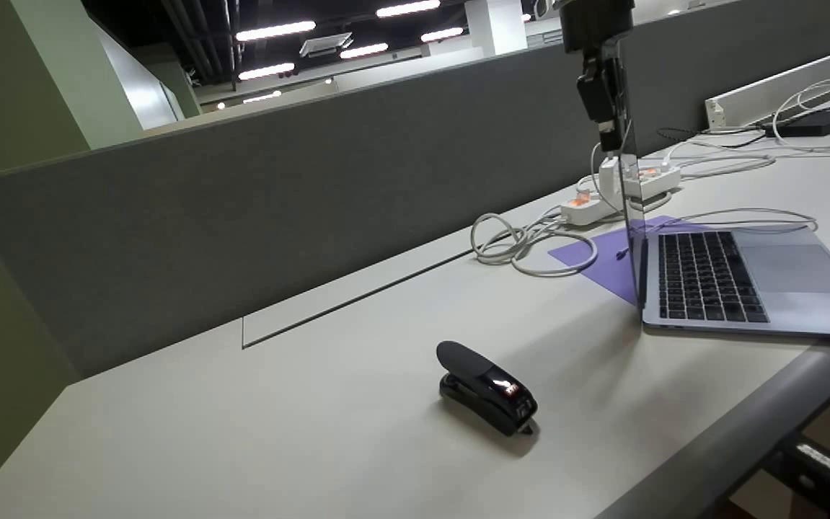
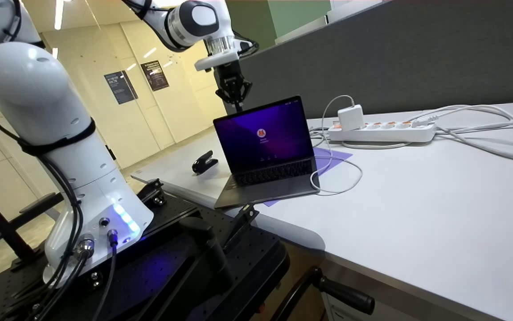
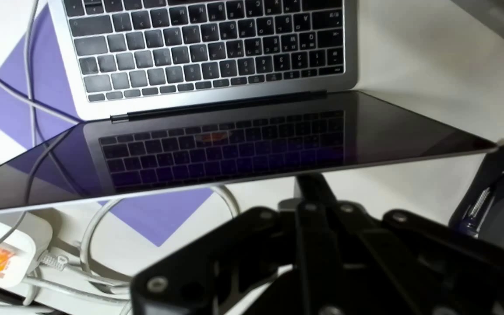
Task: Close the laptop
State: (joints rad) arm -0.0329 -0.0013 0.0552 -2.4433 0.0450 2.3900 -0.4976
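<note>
The desk point(image 1: 299, 425) has a rounded front edge and a grey divider point(image 1: 314, 209) along its back. The laptop point(image 2: 266, 147) lies near the front, one front corner right at that edge; whether it overhangs, I cannot tell. Behind its lid point(image 1: 632, 202), bare desk runs to a black stapler point(image 1: 487, 389) and on past it. Room is tighter toward the divider, where a power strip point(image 2: 385, 132) and loose cables point(image 3: 86, 243) lie; one cable loops by the laptop's right side. A purple sheet point(image 3: 160, 214) shows from under the laptop.

The gripper point(image 2: 238, 107) points down just behind the lid, off its middle toward the desk's front, its fingers point(image 3: 317, 190) reaching lower than the lid's top edge. They are clenched together; whether they touch the lid, I cannot tell.

The laptop is open, lid close to upright, screen facing away from the stapler. Its long axis, along the hinge, runs from the desk's front toward the divider. In the wrist view that axis crosses the frame slightly tilted, the keyboard point(image 3: 208, 52) upside down above the lid.
</note>
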